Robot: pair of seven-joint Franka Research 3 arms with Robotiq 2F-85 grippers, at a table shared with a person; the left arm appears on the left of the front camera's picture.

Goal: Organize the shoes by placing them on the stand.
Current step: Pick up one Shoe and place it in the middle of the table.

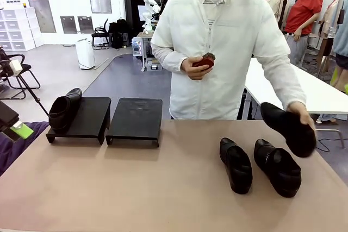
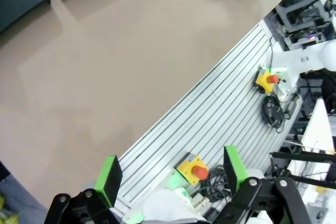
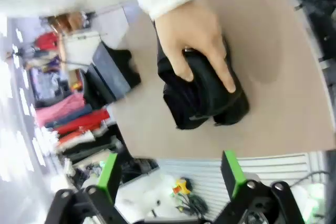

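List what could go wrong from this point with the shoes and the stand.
1. The person's hand grips the lifted shoe straight ahead of the open right gripper; reaching in now could pinch fingers.
2. The placed shoe sits at the left edge of the stand; setting its mate beside it may knock it off.
3. The two table shoes lie close together; grasping one may shove the other.
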